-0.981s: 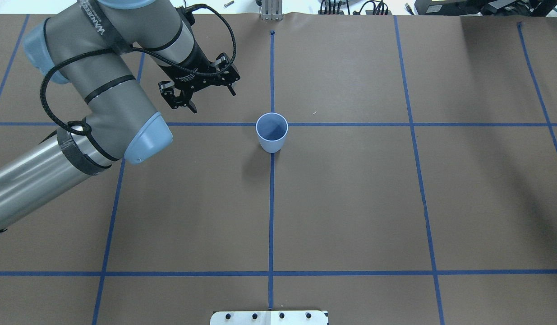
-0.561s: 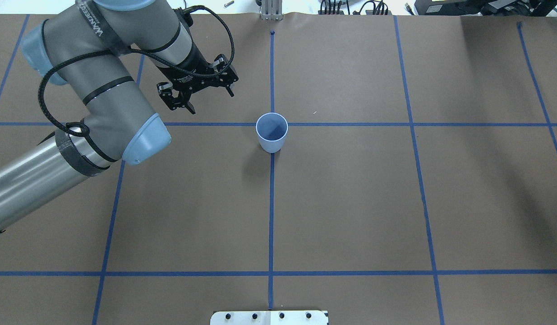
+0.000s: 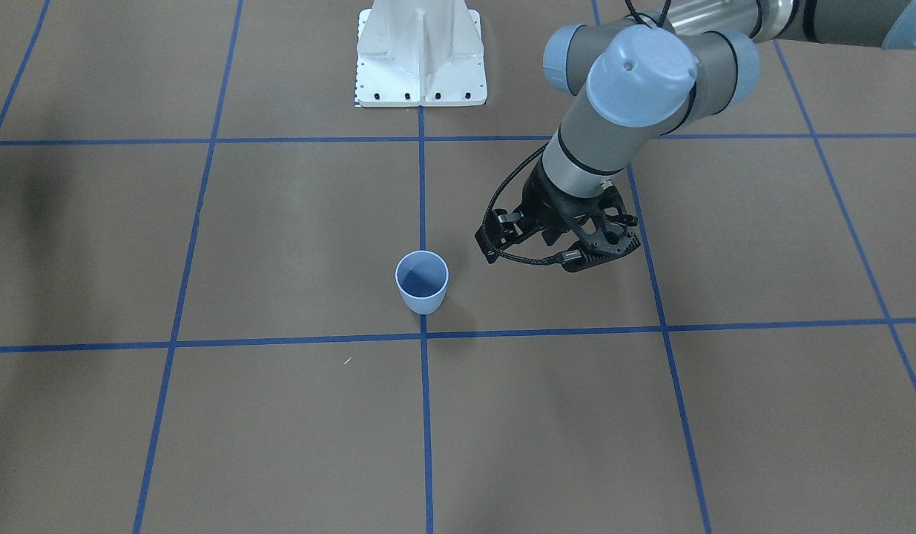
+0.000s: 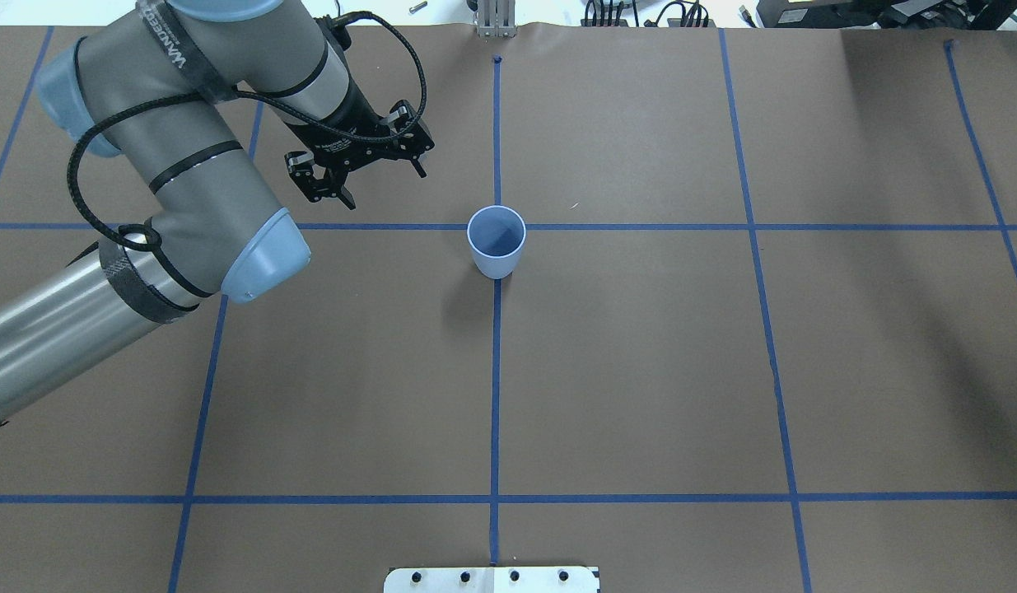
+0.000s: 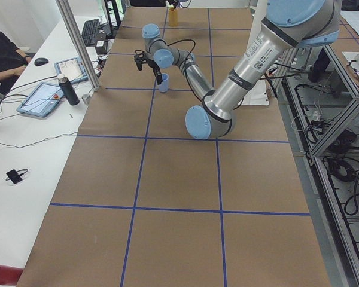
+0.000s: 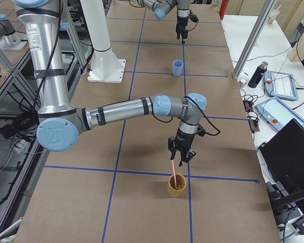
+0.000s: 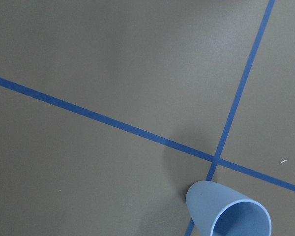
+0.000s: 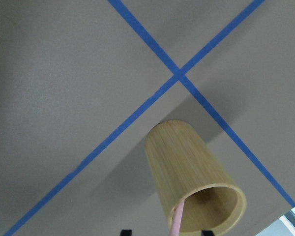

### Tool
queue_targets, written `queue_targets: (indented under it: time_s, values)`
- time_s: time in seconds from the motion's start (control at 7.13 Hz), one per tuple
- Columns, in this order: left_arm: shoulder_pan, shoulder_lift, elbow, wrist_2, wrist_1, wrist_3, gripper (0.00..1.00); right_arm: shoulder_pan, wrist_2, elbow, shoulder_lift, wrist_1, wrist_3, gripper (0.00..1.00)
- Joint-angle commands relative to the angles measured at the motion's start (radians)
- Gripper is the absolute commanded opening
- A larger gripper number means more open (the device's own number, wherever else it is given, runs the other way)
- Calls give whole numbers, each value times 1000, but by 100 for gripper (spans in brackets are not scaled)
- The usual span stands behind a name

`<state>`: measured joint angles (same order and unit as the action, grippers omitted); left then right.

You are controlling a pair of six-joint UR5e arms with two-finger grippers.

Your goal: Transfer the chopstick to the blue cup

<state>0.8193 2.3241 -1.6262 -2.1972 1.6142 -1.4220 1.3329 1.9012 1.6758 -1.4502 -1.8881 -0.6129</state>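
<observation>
Chopstick (image 6: 173, 172) leans in wooden cup (image 6: 177, 189), well apart from blue cup (image 6: 178, 67).

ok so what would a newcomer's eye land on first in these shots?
The pink chopstick stands in a bamboo cup near the right end of the table, with the right end effector at its top. The blue cup stands empty mid-table, and the left end effector hangs open beside it, holding nothing.
</observation>
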Motion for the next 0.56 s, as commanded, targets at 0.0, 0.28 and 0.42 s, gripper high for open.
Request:
queue_targets:
  time_s: [0.0,0.28,0.42]
  values:
    - [0,1,-3,1,0,0,98,0,-5,-1,-21,0,-1,57]
    - [0,0,-7,1,0,0,98,0,-16,-1,-25,0,-1,42]
    - [0,0,-7,1,0,0,98,3,-19,-1,-27,0,-2,37]
